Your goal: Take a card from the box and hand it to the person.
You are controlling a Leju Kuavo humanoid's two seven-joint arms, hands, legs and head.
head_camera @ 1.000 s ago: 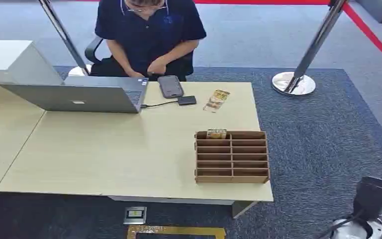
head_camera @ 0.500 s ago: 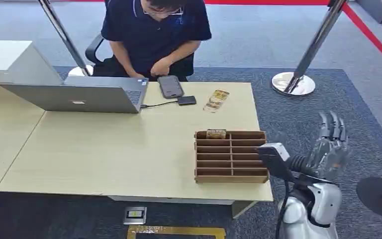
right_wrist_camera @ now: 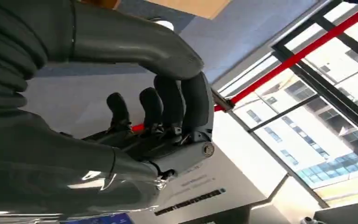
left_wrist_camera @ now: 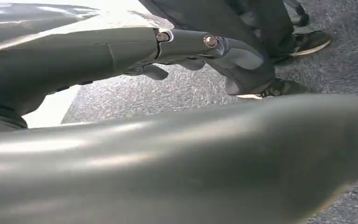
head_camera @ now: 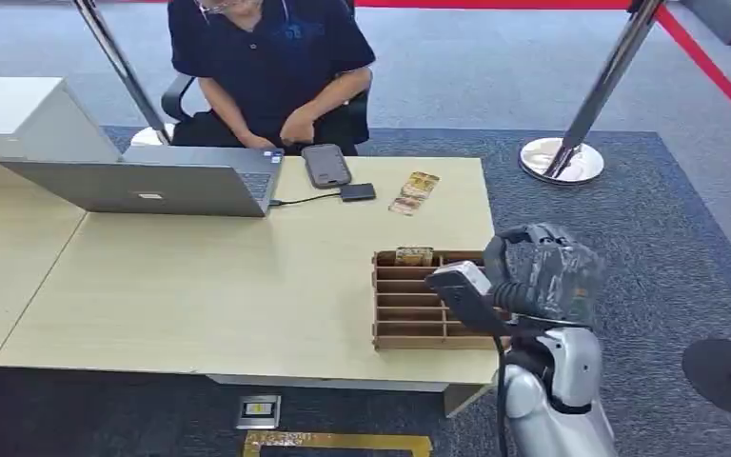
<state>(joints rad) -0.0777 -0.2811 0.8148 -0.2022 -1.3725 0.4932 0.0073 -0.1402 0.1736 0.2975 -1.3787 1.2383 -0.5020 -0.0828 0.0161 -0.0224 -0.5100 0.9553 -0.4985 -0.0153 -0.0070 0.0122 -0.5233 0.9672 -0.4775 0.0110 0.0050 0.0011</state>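
The brown slotted box [head_camera: 419,303] stands on the table near its front right corner. A small stack of cards [head_camera: 414,255] stands in its far left slot. My right hand [head_camera: 552,271] hangs raised over the right part of the box, hiding those slots. In the right wrist view my right hand [right_wrist_camera: 168,126] holds nothing, with loosely bent fingers [right_wrist_camera: 172,100] apart from the thumb. My left hand [left_wrist_camera: 191,51] hangs low over the carpet with nothing in it. The person [head_camera: 266,67] sits at the far side of the table.
A loose packet of cards [head_camera: 415,191], a phone [head_camera: 326,165], a small black device [head_camera: 357,191] and an open laptop [head_camera: 143,181] lie at the table's far edge. A stanchion base [head_camera: 562,159] stands on the carpet at the right.
My right arm has risen from the lower right and swung left, from beside the box to above its right part. The person has leaned to the left.
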